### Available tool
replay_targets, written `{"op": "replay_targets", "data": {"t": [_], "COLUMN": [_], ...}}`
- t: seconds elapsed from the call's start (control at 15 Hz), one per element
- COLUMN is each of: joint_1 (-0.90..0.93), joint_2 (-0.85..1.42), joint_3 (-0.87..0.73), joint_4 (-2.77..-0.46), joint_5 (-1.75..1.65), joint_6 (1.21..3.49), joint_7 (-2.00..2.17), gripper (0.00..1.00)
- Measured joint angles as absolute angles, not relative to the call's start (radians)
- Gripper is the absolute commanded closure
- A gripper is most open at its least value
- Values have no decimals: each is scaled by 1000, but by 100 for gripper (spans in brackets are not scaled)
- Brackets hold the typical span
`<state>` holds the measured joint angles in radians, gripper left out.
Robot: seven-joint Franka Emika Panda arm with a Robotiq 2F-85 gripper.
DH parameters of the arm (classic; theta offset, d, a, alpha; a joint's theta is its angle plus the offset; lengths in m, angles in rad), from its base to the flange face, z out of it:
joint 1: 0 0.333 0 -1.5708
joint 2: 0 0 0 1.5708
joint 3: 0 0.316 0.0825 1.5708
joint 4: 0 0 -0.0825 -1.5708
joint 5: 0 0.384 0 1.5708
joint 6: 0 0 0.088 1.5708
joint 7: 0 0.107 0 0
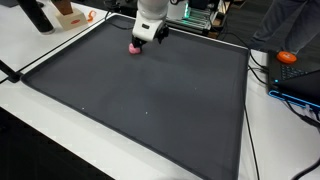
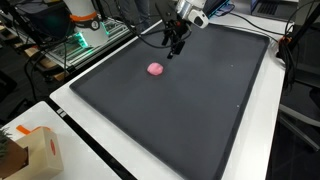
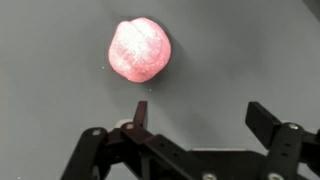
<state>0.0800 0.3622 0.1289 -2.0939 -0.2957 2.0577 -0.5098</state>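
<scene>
In the wrist view I note a pink lump in the upper left-centre of the frame, lying on the dark mat. By its uneven, matte surface I judge it soft, light and easily dented. It is best taken lightly across its widest middle. The gripper, at lower centre to right, stands wide open and empty, just short of the lump and not touching it.
</scene>
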Motion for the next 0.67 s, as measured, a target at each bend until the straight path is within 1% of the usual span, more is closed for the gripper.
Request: {"op": "replay_targets", "data": {"t": [0.67], "joint_1": [11], "joint_2": [458], "joint_3": [49], "joint_4": [-1941], "joint_5": [-143], "joint_6": [2058], "joint_7": [-250], "gripper": [0]}}
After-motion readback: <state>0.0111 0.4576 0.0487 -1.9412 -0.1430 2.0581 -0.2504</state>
